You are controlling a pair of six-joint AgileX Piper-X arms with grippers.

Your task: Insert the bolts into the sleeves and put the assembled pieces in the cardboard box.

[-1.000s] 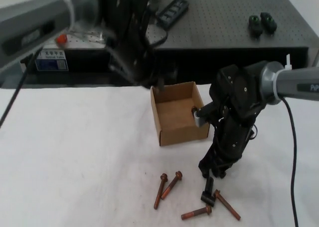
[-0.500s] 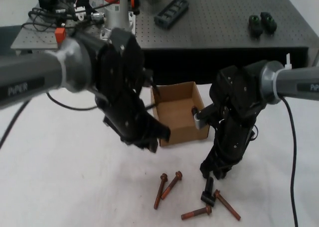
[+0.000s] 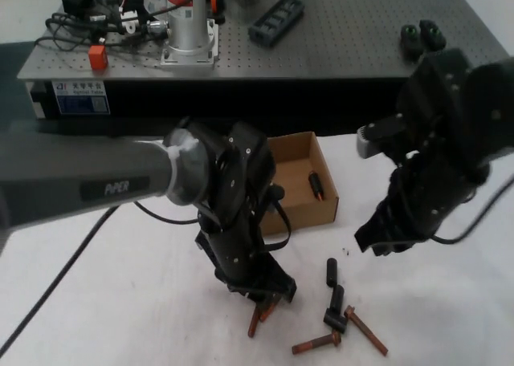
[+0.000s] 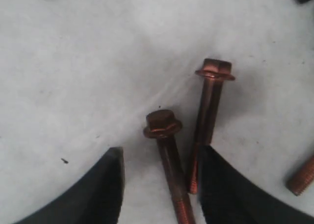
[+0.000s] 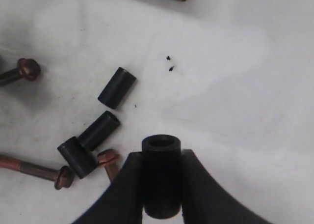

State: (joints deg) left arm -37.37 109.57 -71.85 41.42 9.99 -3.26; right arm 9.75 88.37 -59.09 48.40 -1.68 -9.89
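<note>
Arms (image 3: pixel 80 191) are grey tubes with black wrists (image 3: pixel 233 189).

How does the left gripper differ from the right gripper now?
The left gripper has open jaws and holds nothing; the right gripper has jaws shut on a black sleeve. The left gripper hangs over two copper bolts, one lying between its jaws; the right gripper is above white cloth, near the loose sleeves. Both point downward.

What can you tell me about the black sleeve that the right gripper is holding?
The sleeve is a short black tube, matte like rubber or plastic, with a round bore at its free end that looks empty. It sits lengthwise in the right gripper, whose two fingers press on its sides. It seems to hang clear of the white cloth, touching nothing else.
</note>
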